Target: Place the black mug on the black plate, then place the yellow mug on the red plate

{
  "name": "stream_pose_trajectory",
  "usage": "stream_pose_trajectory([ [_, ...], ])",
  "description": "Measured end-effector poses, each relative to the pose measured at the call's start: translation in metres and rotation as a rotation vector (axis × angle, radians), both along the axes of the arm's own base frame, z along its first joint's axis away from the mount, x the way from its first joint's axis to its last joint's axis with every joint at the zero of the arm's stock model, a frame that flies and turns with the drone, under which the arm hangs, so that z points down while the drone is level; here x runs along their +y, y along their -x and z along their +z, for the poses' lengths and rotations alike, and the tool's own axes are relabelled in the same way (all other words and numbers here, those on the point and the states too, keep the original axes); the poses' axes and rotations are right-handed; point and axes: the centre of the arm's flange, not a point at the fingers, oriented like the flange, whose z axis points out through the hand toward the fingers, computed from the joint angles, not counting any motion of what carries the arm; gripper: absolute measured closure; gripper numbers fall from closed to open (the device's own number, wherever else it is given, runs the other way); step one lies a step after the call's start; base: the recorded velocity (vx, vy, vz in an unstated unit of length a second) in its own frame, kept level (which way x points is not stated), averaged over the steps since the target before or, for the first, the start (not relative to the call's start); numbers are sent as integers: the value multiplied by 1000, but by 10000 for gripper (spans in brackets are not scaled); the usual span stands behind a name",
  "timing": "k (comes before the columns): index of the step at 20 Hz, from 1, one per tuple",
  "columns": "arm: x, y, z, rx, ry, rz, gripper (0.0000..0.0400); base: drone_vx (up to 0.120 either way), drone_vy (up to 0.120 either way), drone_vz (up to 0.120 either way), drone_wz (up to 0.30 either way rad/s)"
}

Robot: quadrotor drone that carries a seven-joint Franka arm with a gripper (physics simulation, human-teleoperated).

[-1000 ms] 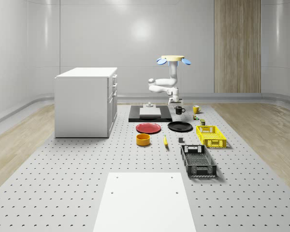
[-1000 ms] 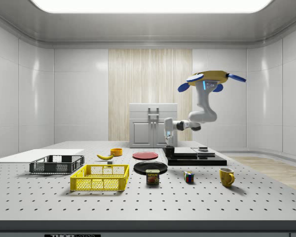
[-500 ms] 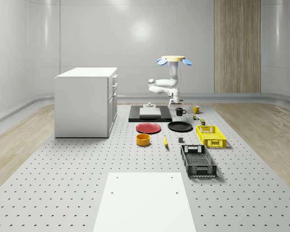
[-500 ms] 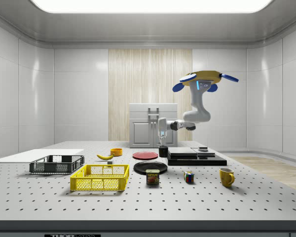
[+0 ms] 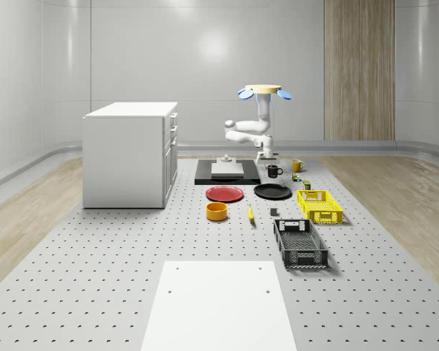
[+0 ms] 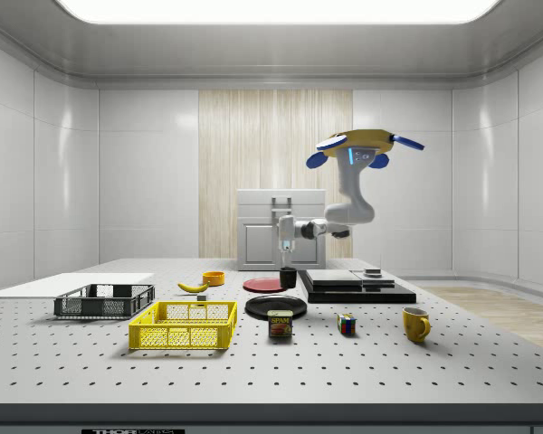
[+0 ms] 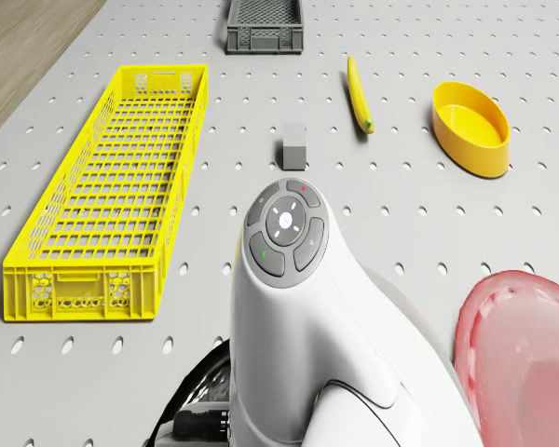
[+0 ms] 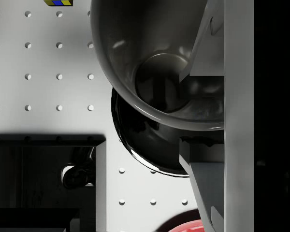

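The black mug (image 5: 274, 171) (image 6: 288, 278) hangs just above the table with my gripper (image 5: 270, 164) (image 6: 287, 265) shut on its rim. In the wrist view I look down into the mug (image 8: 154, 72); one finger (image 8: 208, 43) is on its wall, and the black plate (image 8: 140, 140) lies partly beneath it. The black plate (image 5: 272, 191) (image 6: 275, 306) sits beside the red plate (image 5: 224, 194) (image 6: 266, 284). The yellow mug (image 5: 297, 165) (image 6: 416, 324) stands upright on the table, apart from both. The drone (image 5: 263, 91) (image 6: 362, 145) hovers above the far side of the black plate.
A black base with a grey slab (image 5: 227, 172) lies behind the plates, and a white cabinet (image 5: 132, 153) stands at the whole-scene view's left. Nearby are a yellow crate (image 7: 112, 186), a dark crate (image 5: 300, 243), a banana (image 7: 359, 93), a yellow bowl (image 7: 470, 126), a can (image 6: 281, 324) and a cube (image 6: 346, 324).
The drone and arm have carried the black mug away from the black base toward the black plate, leftward in the side view. The mug hangs at about the same height as before.
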Motion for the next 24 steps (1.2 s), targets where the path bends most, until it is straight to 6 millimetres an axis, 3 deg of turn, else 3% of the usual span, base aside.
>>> stream_pose_trajectory([
  [6, 0, 0, 0, 0, 0, 0, 290, 120, 0, 0, 0],
  [10, 0, 0, 5, 0, 0, 0, 290, 10, 0, 0, 0],
  [24, 1, 0, 63, 0, 0, 0, 290, 0, 0, 0, 0],
])
